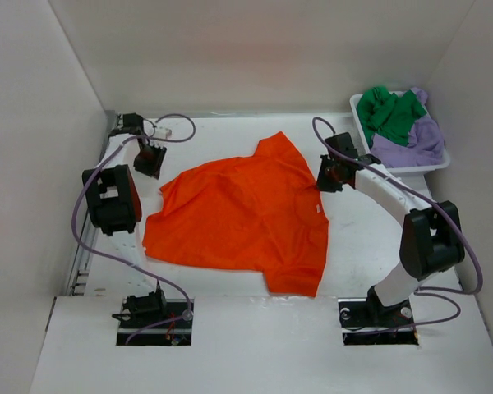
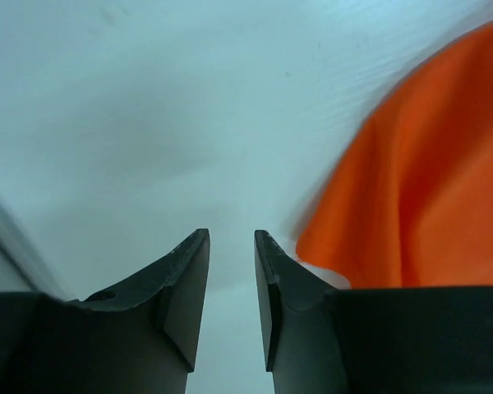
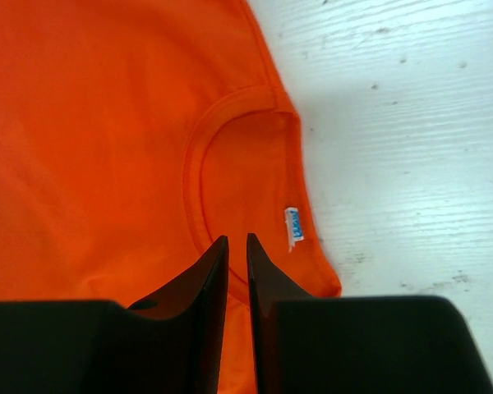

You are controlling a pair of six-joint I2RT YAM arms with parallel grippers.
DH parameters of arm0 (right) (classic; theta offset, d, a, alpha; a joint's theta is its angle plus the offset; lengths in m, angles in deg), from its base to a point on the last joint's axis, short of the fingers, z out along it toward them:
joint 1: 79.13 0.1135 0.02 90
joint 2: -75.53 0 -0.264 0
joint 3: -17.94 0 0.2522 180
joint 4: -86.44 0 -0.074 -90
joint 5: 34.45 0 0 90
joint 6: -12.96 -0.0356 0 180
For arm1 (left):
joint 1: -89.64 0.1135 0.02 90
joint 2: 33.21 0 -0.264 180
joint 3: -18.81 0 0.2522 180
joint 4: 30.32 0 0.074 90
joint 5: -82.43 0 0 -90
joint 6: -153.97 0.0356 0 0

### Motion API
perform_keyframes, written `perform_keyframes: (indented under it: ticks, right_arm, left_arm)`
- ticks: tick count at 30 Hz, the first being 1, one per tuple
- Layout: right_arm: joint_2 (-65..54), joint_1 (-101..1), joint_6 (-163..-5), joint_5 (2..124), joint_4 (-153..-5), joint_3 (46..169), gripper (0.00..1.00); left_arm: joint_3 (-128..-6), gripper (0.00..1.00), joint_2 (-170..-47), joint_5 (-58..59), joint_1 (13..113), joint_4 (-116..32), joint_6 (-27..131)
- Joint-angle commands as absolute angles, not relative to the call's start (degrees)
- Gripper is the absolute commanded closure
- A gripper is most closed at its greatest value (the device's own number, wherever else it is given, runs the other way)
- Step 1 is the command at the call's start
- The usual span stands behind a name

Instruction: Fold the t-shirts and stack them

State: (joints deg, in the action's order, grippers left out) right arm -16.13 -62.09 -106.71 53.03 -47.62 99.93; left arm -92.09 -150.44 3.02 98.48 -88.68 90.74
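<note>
Orange t-shirt [image 3: 107, 98] directly under right hand [image 3: 237, 245], jaws narrowly apart and empty above collar [image 3: 195, 164]. Left hand [image 2: 232, 238] also ajar, empty, over table [image 2: 148, 98], shirt edge just to its right. Risks pinching one layer only, dragging cloth askew. Beyond right hand, green t-shirt [image 1: 390, 115] and lavender t-shirt [image 1: 423, 139] heaped in basket [image 1: 361, 131].

There were three t-shirts: one orange shirt [image 1: 238, 217], one green shirt [image 1: 392, 115] and one lavender shirt [image 1: 417, 141]. There was one white basket [image 1: 411, 169] and one surface [image 1: 222, 144]. Two arms, the left arm [image 1: 111, 203] and the right arm [image 1: 392, 190], each bore one pincer: the left pincer [image 2: 232, 238] and the right pincer [image 3: 237, 240].
</note>
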Motion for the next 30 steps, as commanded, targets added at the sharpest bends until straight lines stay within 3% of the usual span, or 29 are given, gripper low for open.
perform_keyframes:
  ticks: [1,10,20,30]
  right_arm:
    - [-18.16,-59.67,-105.52,52.48,-47.02,102.37,0.81]
    - [-17.73,-58.43,-106.66,52.39,-48.16,98.68,0.8]
    - [-17.64,-57.82,-106.66,52.48,-48.51,98.15,0.8]
    - [-17.2,-57.55,-106.4,53.18,-50.36,96.66,0.79]
  left_arm:
    - [-89.79,0.74,-151.51,-0.11,96.81,-89.52,91.22]
    - [-76.52,0.71,-143.0,2.1,92.15,-87.95,95.43]
    - [-67.29,0.61,-132.54,-9.06,85.65,-79.33,96.4]
    - [-58.84,0.59,-135.16,-11.17,80.37,-73.62,97.99]
